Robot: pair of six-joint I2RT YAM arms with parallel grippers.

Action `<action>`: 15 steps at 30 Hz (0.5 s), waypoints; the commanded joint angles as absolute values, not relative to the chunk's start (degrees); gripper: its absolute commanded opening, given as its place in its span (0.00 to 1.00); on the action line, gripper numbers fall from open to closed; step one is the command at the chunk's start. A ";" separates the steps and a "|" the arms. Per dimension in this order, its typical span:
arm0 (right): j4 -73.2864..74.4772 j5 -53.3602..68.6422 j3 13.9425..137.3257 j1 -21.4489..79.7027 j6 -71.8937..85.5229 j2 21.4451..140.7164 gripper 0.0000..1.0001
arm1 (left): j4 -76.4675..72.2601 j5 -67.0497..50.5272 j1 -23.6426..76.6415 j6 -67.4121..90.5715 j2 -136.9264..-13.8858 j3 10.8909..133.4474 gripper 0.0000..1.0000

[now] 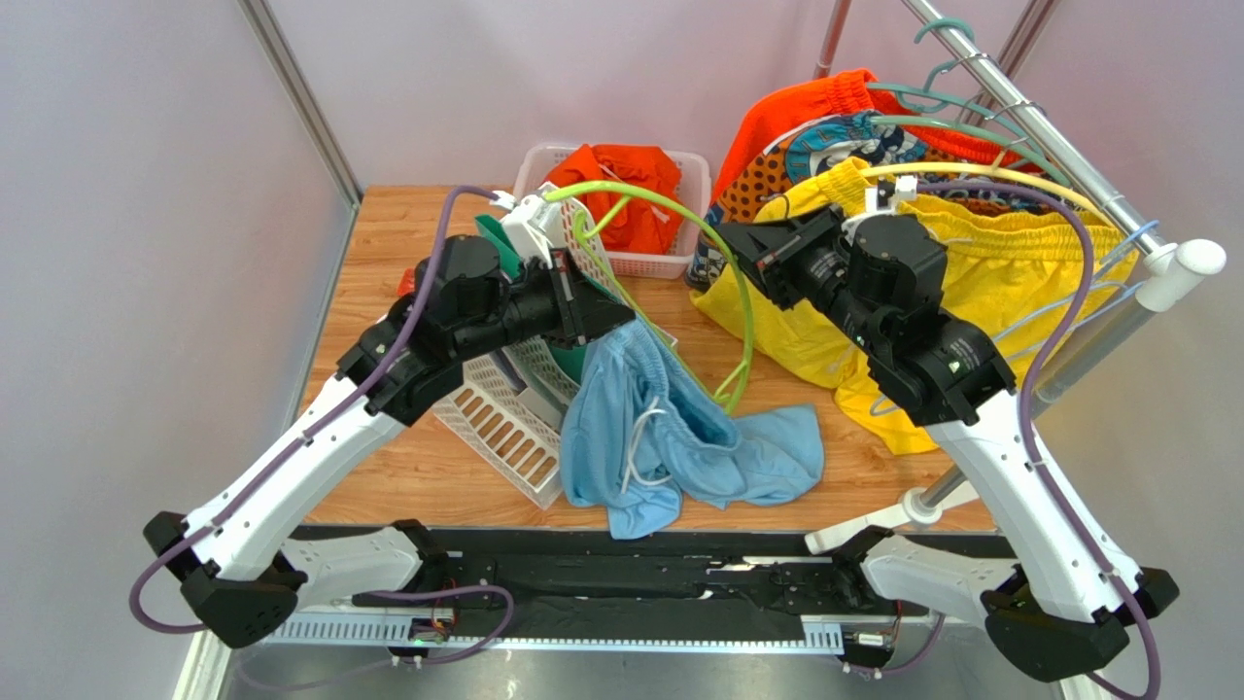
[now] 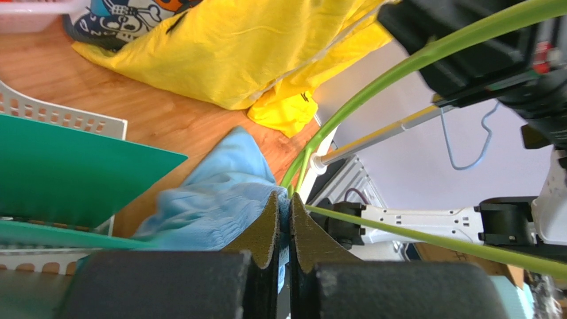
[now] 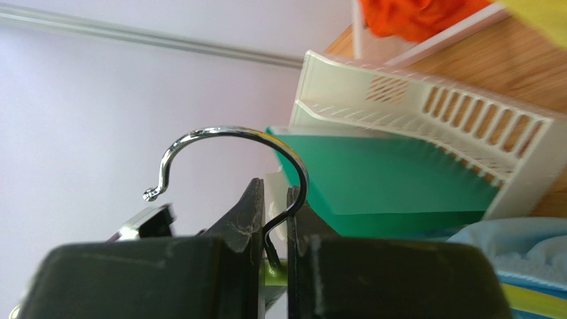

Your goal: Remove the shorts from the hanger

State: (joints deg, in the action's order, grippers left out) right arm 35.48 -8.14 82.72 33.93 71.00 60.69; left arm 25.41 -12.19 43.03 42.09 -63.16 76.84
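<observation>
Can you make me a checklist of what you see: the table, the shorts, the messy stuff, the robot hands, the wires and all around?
Surface: wooden table, mostly covered.
Job's things: light blue shorts draped onto the table; orange shorts in the white basket.
Clutter: yellow shorts, patterned shorts, tilted white tray.
Grippers: left gripper shut on the blue cloth; right gripper shut on the green hanger hook.
Cables: purple cables along both arms.
Surroundings: clothes rail, plain walls.
</observation>
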 commanded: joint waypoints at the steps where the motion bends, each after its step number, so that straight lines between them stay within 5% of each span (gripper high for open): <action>1: 25.75 -0.79 90.16 33.84 75.85 61.08 0.00 | 17.85 -15.73 42.10 44.73 -63.80 78.57 0.00; 15: 40.16 -9.14 86.04 33.84 68.73 46.33 0.00 | 17.22 -29.18 42.80 47.82 -84.10 93.31 0.00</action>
State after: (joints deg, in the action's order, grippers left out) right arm 36.84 -5.32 86.08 33.93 70.48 50.37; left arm 19.66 -24.69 42.15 46.85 -80.68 86.41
